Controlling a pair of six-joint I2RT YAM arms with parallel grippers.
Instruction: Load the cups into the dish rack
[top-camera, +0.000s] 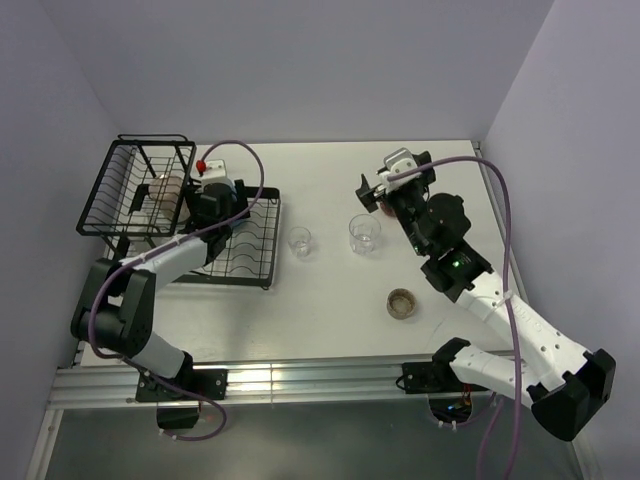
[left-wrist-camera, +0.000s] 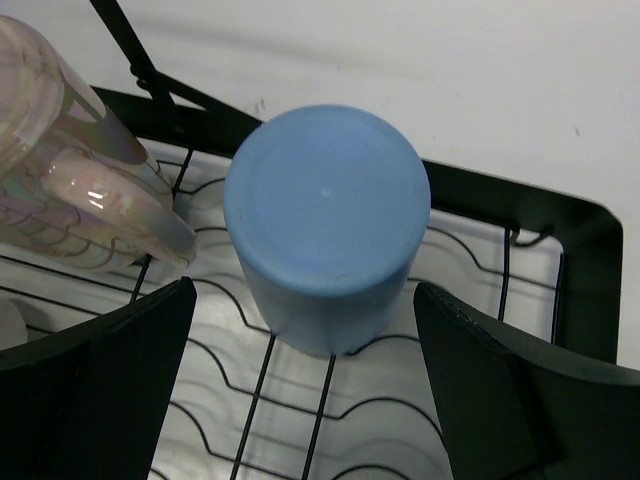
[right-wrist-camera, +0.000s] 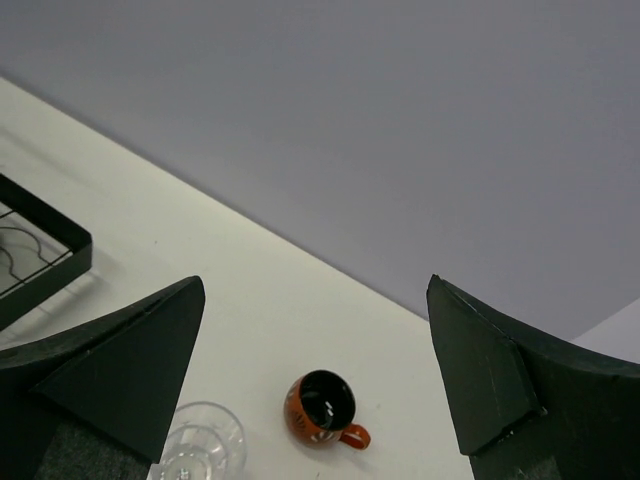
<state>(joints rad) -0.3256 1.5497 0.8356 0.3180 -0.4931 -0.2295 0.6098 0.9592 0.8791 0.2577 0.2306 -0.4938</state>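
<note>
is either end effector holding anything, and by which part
Nothing is held. The left end effector is open astride the blue tumbler in the rack; the right end effector is open, empty.

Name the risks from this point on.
The left gripper stands open close around the upturned blue tumbler on the dish rack; lifting away crooked could knock it into the pinkish mug beside it. The right gripper hangs open above the orange cup; a clear glass sits near, so a descent might clip it.

The pinkish mug (left-wrist-camera: 70, 170) crowds the blue tumbler (left-wrist-camera: 328, 215) on one side only.
</note>
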